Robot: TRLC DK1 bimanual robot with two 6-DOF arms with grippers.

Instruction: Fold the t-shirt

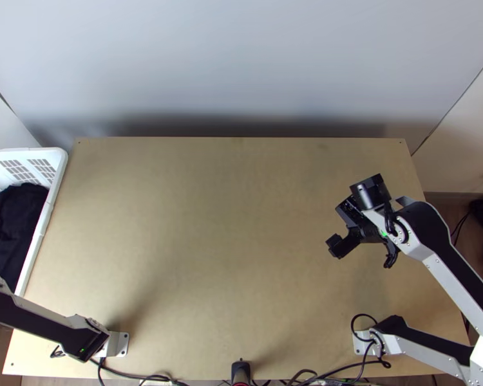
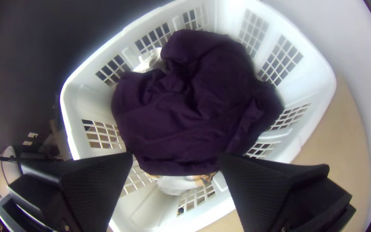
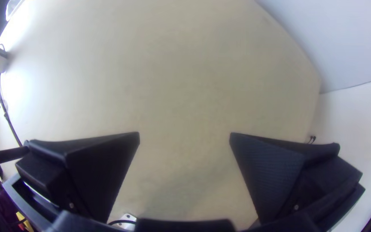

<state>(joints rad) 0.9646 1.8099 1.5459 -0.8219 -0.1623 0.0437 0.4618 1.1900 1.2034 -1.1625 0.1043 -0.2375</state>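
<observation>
Two hands, both spread and gripping nothing. Nearest: cables (image 1: pixel 138 376) trailing along the near edge of the light wooden tabletop (image 1: pixel 209 257), a short black object (image 1: pixel 240 370) at mid-edge. Right hand (image 1: pixel 352 215): over the tabletop's right part, broad black fingers well apart, bare wood between them. At the tabletop's left side, one white plastic basket (image 2: pixel 226 17), walls pierced with grid slots, rim running alongside the wood. Left hand (image 2: pixel 176 157): at the basket, fingers wide apart, nothing pinched. Contents: a large dark purple cloth (image 2: pixel 185 116), bunched, deep creases, heaped over much of the interior; whether it is the t-shirt, cannot tell. White cloth (image 2: pixel 179 184) pokes out from under it, with a small orange-brown patterned patch (image 2: pixel 205 177) beside. Farthest: a pale wall (image 1: pixel 241 64) behind the tabletop's far edge.
</observation>
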